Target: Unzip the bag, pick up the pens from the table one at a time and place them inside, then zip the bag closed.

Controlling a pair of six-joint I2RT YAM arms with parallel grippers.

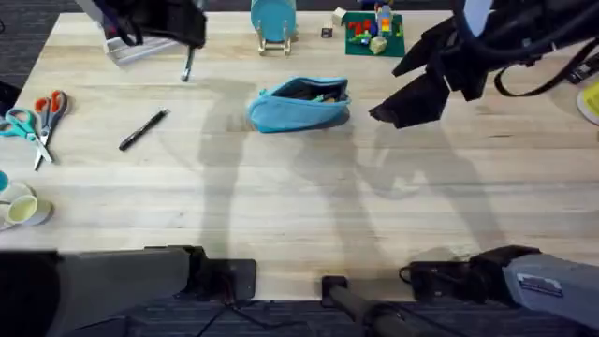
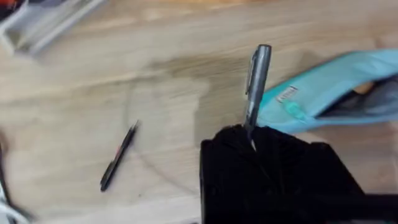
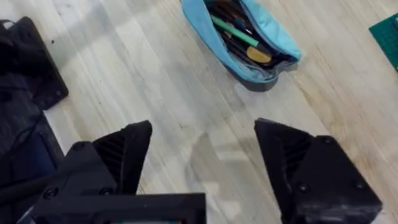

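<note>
The light-blue bag (image 1: 299, 103) lies unzipped at the back middle of the table (image 1: 309, 197), with pens and a green stick showing through its mouth (image 3: 242, 40). My left gripper (image 2: 249, 132) is raised at the back left, shut on a silver-grey pen (image 2: 256, 87) that hangs from it (image 1: 187, 65), to the left of the bag (image 2: 336, 93). A black pen (image 1: 143, 129) lies on the table further left (image 2: 118, 155). My right gripper (image 3: 202, 134) hovers open and empty, to the right of the bag (image 1: 402, 98).
Orange- and teal-handled scissors (image 1: 42, 117) lie at the left edge, with a tape roll (image 1: 23, 211) below them. A teal disc on a wooden stand (image 1: 273, 23), a green plate of bricks (image 1: 374, 33) and a clear tray (image 1: 140, 47) line the back.
</note>
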